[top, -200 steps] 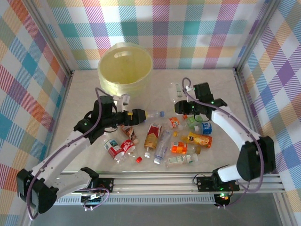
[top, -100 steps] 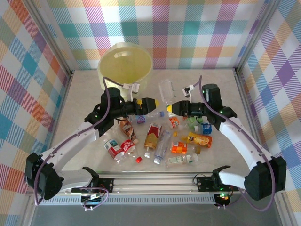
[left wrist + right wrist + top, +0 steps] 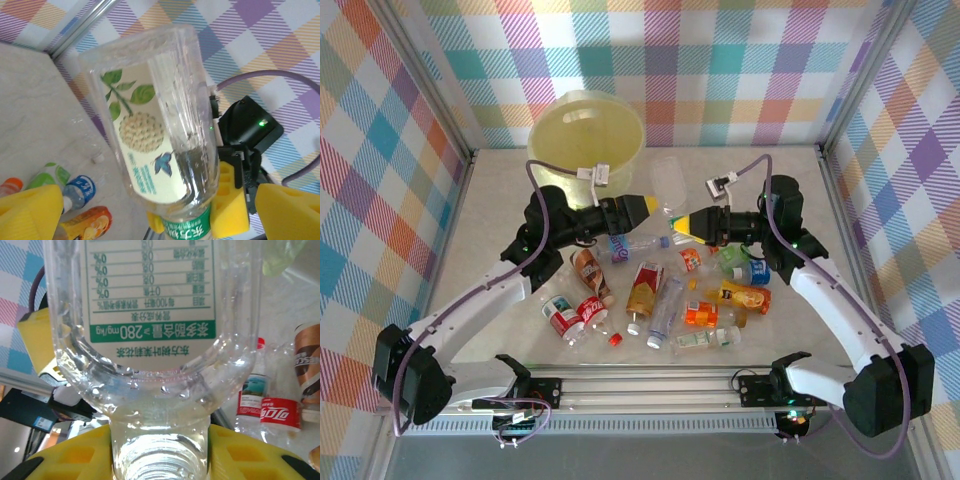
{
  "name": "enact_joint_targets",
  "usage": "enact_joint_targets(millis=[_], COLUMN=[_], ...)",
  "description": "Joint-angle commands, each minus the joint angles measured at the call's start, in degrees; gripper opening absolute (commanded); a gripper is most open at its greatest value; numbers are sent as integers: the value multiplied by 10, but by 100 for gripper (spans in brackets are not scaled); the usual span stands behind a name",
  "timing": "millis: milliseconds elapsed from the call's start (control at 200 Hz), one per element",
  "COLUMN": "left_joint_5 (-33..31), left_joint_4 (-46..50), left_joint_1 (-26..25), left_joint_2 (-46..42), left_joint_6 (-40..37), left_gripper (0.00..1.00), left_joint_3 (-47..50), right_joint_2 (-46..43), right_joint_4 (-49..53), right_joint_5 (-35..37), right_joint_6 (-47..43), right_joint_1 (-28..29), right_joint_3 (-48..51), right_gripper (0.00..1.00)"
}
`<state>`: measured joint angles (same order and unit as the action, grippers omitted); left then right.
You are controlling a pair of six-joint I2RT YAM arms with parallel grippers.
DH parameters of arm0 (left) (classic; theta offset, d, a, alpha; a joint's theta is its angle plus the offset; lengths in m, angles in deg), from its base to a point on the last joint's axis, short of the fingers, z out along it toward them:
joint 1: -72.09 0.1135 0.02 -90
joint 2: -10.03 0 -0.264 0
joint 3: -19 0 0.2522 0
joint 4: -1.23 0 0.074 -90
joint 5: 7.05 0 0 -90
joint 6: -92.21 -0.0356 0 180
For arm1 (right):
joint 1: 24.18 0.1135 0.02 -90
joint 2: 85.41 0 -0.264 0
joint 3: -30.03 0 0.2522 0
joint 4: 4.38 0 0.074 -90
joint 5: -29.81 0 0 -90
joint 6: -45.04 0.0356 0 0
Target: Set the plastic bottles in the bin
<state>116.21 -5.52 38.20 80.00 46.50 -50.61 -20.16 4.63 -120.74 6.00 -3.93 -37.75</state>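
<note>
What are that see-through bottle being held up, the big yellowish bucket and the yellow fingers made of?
Clear bottle: probably thin, glossy plastic; you can see through its walls, and it has a printed label.
Bin: translucent pale-yellow plastic, with light glowing through its wall.
Yellow fingers of the right hand: matt yellow with moulded recesses; likely plastic or rubber, but hard to say.

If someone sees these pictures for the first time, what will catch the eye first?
First, the clear bottle, held by its neck in the right gripper above the table, with the open left gripper close beside it. Next, the heap of bottles lying in front of the arms, and the big yellow bin at the back, just left of centre.
</note>
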Motion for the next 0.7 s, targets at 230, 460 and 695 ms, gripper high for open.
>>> enact_joint_targets(millis=[230, 460, 695], left_joint_5=[45, 62, 55], left_joint_4=[-109, -176, -152], left_joint_1=[-3, -4, -4], left_joint_2=[53, 72, 52], left_joint_6=[56, 111, 106], left_gripper=[93, 78, 54], left_joint_3=[-37, -43, -42], right_joint_2=[-12, -1, 11], right_joint_4=[-96, -90, -91], right_joint_5=[-52, -58, -51], right_joint_6=[61, 52, 43], right_joint_1=[23, 29, 30], right_joint_3=[10, 10, 18], right_gripper=[38, 38, 38])
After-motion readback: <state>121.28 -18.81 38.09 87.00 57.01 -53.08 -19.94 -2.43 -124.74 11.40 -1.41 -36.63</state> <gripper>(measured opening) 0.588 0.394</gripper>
